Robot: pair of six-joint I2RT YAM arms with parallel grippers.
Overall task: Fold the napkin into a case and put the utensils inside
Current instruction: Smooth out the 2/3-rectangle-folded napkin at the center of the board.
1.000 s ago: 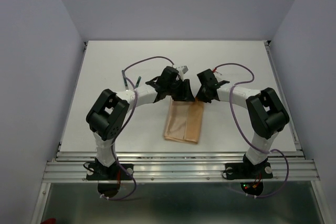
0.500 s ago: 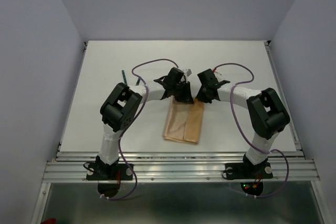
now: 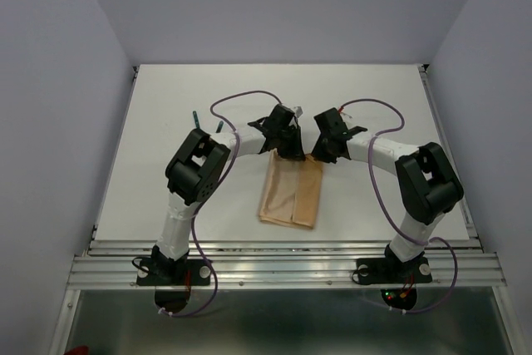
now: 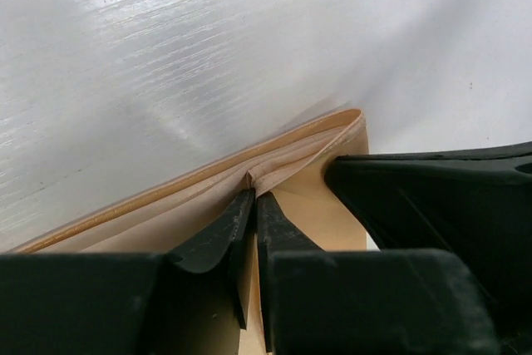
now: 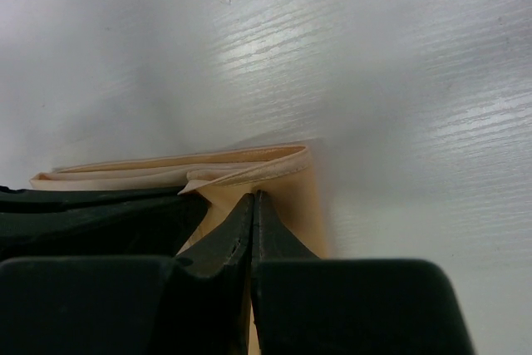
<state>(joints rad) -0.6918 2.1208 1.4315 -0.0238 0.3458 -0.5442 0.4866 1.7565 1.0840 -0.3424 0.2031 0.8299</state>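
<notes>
The napkin (image 3: 291,193) lies folded as a narrow peach-tan oblong in the middle of the table, its layered far edge showing in both wrist views (image 4: 208,193) (image 5: 241,164). My left gripper (image 3: 288,151) (image 4: 253,195) is near the middle of that edge, shut with a thin fold of cloth pinched at its tips. My right gripper (image 3: 320,154) (image 5: 252,197) is at the far right part, fingers pressed fully together and tips resting on the cloth just under the rolled rim. Two dark green utensil handles (image 3: 193,115) (image 3: 219,127) show at the left, largely hidden by the left arm.
The white table (image 3: 374,97) ends at a metal rail along the near side (image 3: 283,268). Purple cables loop above both wrists. Grey walls close in the left, right and far sides.
The left arm's elbow has swung in toward the right and its wrist has turned over the napkin's far edge. The right arm and the napkin have barely moved.
</notes>
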